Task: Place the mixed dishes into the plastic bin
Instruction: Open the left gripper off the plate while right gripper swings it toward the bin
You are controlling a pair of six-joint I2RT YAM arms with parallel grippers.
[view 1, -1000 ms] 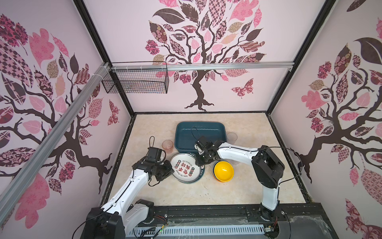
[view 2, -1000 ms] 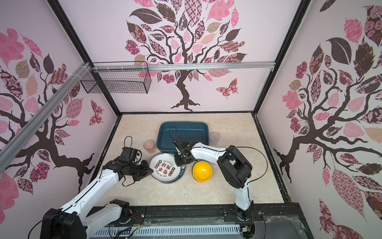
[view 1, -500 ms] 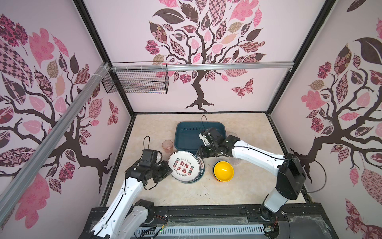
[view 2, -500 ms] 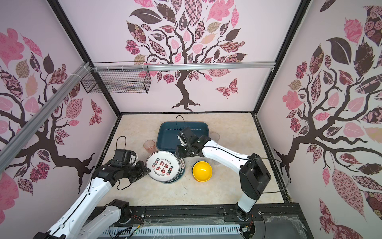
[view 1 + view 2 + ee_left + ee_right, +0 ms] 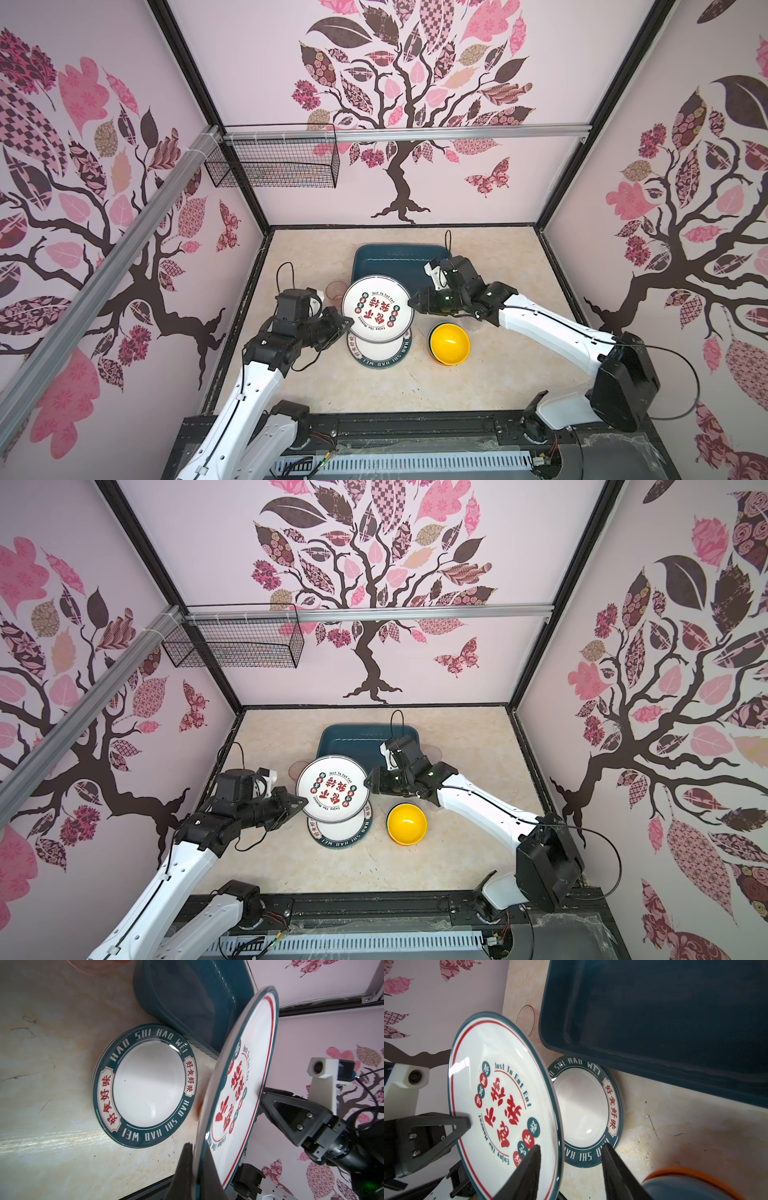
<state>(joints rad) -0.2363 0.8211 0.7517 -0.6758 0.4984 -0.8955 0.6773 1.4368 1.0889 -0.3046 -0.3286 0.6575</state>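
The left gripper (image 5: 348, 322), clamped on the red-character plate (image 5: 377, 308), has lifted it; the right gripper (image 5: 414, 302) now gapes astride its rim. Marbled desk (image 5: 505, 259), tree-patterned walls (image 5: 449, 195).

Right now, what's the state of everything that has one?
left gripper: shut on red-character plate.
right gripper: open, jaws straddling that plate's opposite rim.
red-character plate: lifted, tilted.
lettered-rim plate: flat on table.
plastic bin: empty as far as visible.
yellow bowl: upright, stacked on other bowls.
pink cup: upright on table.
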